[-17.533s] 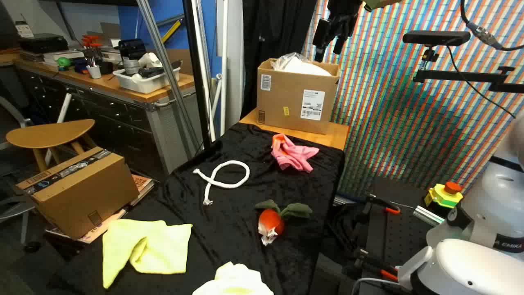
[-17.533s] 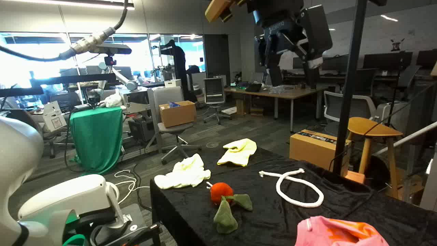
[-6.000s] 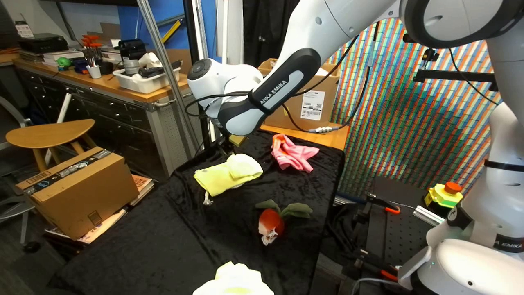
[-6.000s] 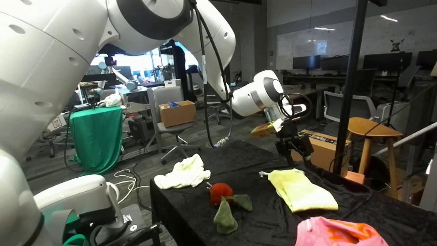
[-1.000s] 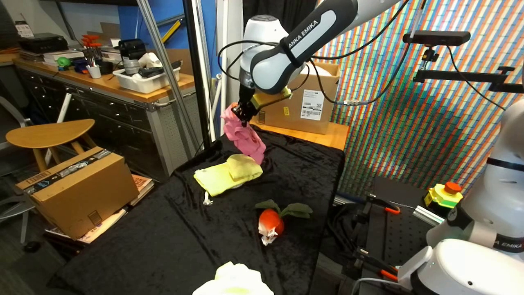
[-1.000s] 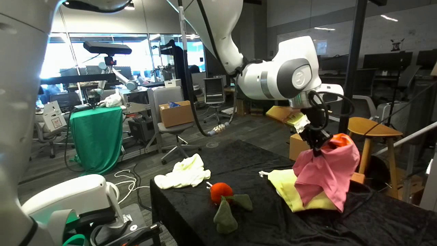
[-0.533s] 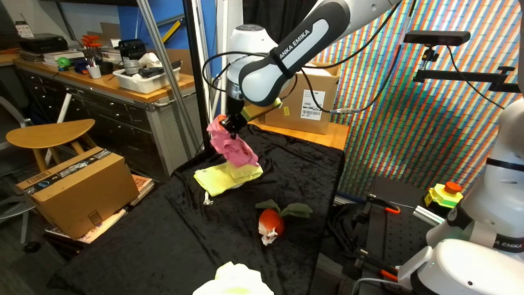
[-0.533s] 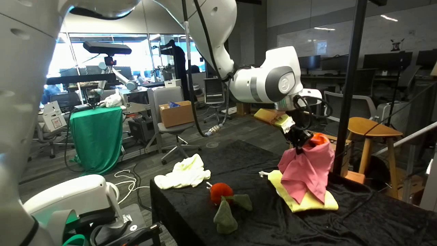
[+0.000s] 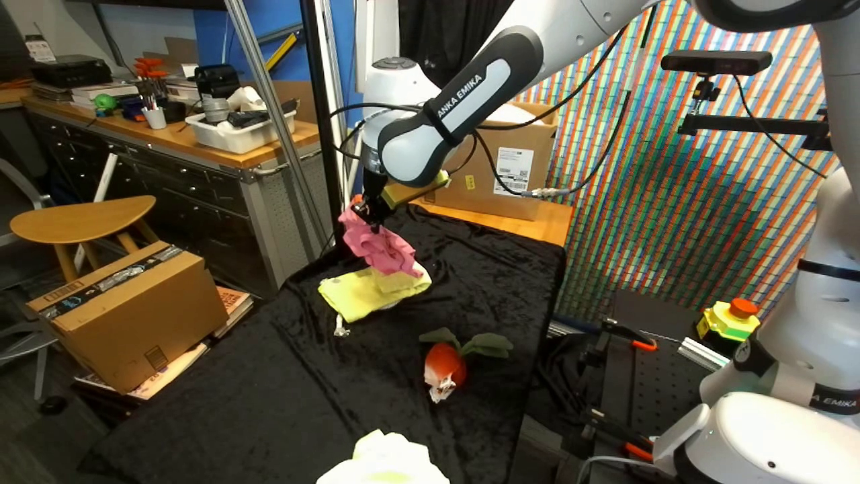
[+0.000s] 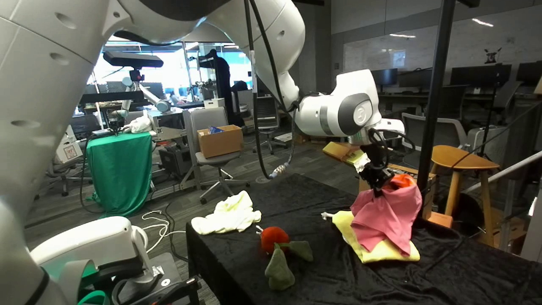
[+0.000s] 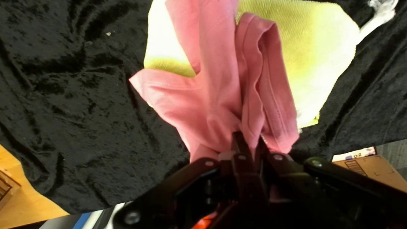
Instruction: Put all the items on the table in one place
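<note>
In an exterior view, pink cloth (image 9: 379,249) hangs over yellow cloth (image 9: 353,297), far left of bench (image 9: 235,403); rope end (image 9: 340,328) pokes out. Advise: lower straight, let folds settle, release, rise clear.

In an exterior view, toy (image 10: 274,239) and white cloth (image 10: 230,216) lie left, ungathered.

Wrist view: claw (image 11: 250,141) nearly closed, pinching pink cloth.

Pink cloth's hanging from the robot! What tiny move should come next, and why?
Probably lower the pink cloth a little: the jaws grip its upper part, and its lower folds hang over the yellow cloth, with white rope poking out at its edge, so it could join that pile.
</note>
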`<state>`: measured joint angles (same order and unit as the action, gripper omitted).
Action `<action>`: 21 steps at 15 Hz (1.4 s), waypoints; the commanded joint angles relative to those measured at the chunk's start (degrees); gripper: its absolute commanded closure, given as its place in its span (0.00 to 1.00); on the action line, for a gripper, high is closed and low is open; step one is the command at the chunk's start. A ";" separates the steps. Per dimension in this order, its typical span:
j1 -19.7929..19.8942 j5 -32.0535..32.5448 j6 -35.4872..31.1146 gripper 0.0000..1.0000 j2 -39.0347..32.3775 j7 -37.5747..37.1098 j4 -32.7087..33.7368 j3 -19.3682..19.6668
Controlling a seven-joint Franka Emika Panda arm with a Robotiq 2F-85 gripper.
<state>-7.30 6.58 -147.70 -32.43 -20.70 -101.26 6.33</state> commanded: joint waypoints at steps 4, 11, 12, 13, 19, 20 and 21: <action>-1.41 0.63 1.97 0.48 -3.28 -2.07 4.88 1.77; -0.96 0.08 8.57 0.00 -2.46 -0.10 4.99 0.48; -0.42 -0.50 11.09 0.00 -1.80 1.34 4.36 -0.50; -0.19 -0.65 13.18 0.00 -1.29 2.35 3.71 -1.12; 0.49 -0.06 18.75 0.00 4.72 10.69 -4.21 -4.33; 0.74 -0.35 18.85 0.00 5.81 12.20 -5.83 -4.96; 1.17 -1.09 19.19 0.00 6.82 13.66 -7.20 -5.72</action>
<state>-7.67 6.52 -129.54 -30.98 -11.72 -102.61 2.94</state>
